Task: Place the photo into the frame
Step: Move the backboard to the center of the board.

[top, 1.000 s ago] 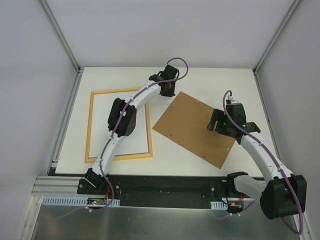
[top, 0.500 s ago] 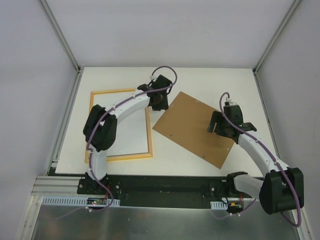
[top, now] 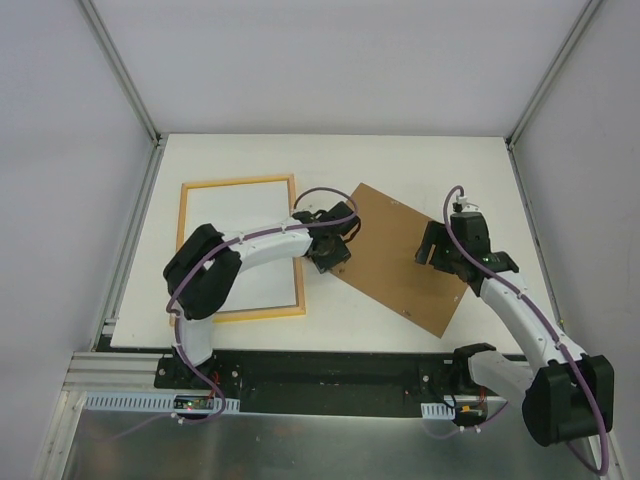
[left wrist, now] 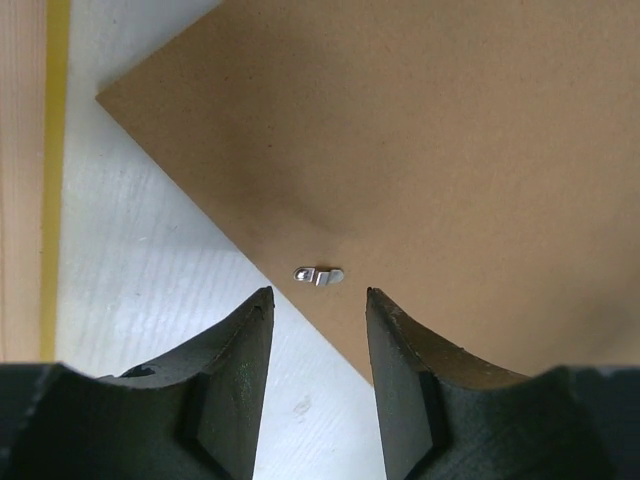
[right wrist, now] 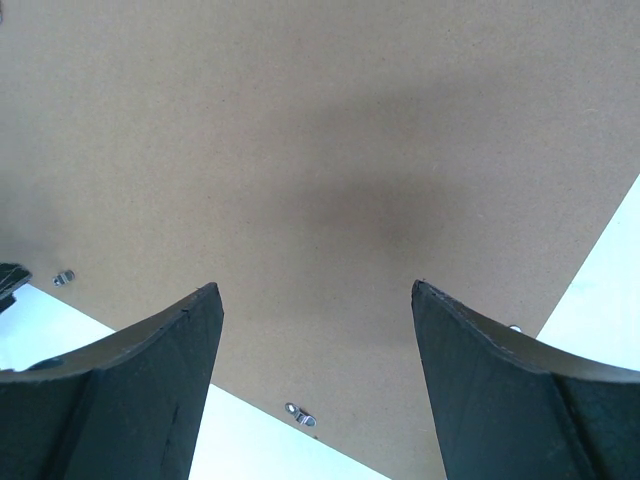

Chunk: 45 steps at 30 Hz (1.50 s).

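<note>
Top external view: photo [top: 238,205] lies white side up inside the frame [top: 181,250], near the surface's [top: 420,160] left edge.
Left claw [left wrist: 318,295]: narrowly parted, empty; arm bent low over the hardboard backing panel's [top: 385,250] near-left edge.
Right claw [right wrist: 315,290]: wide, empty, above the panel.
Risk: a dragged panel could knock the frame and shift the photo.

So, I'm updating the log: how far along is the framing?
Done: the photo, white side up, lies inside the frame. In hand: nothing gripped; the left claw and right claw hang open over the brown backing panel. Left: that panel lies beside the frame, unfitted.
</note>
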Tool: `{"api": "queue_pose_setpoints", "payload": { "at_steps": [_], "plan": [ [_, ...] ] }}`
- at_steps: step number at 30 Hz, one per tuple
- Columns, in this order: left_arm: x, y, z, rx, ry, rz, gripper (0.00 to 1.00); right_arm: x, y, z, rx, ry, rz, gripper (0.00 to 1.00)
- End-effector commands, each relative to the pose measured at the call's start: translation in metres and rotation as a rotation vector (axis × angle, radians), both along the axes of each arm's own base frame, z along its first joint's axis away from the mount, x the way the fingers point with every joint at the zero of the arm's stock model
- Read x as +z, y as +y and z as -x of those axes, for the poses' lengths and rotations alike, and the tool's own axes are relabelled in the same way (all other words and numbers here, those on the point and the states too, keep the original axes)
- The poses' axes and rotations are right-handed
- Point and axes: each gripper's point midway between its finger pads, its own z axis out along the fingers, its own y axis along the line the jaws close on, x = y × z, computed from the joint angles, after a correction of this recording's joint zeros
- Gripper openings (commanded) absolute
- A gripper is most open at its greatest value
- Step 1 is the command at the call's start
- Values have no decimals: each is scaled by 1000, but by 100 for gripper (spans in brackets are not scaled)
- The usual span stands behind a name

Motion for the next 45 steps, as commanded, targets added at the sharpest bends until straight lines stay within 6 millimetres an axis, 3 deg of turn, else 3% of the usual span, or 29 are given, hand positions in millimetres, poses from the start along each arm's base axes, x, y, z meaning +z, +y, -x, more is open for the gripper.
{"api": "queue_pose_setpoints", "payload": {
  "at_steps": [1, 10, 21, 27, 34, 41, 45],
  "plan": [
    [-5, -6, -10, 215, 16, 53, 40, 10, 2, 0, 5, -44, -10, 78],
    [-22, -5, -12, 282, 43, 40, 35, 15, 5, 0, 23, -60, -25, 78],
    [-30, -8, -4, 230, 46, 3, 27, 15, 6, -1, 28, -56, -29, 78],
    [-39, 9, 4, 159, 37, -106, 24, 16, 9, -2, 27, -59, -46, 78],
    [-53, 43, -7, 111, 75, -193, 23, 11, 10, -1, 24, -43, -48, 78],
    [-57, 79, -35, 90, 89, -238, 22, 0, 1, 6, -13, -14, -20, 78],
    [-54, 97, -66, 50, 86, -247, 20, -6, -2, 10, -34, 2, -13, 79]
  ]
}}
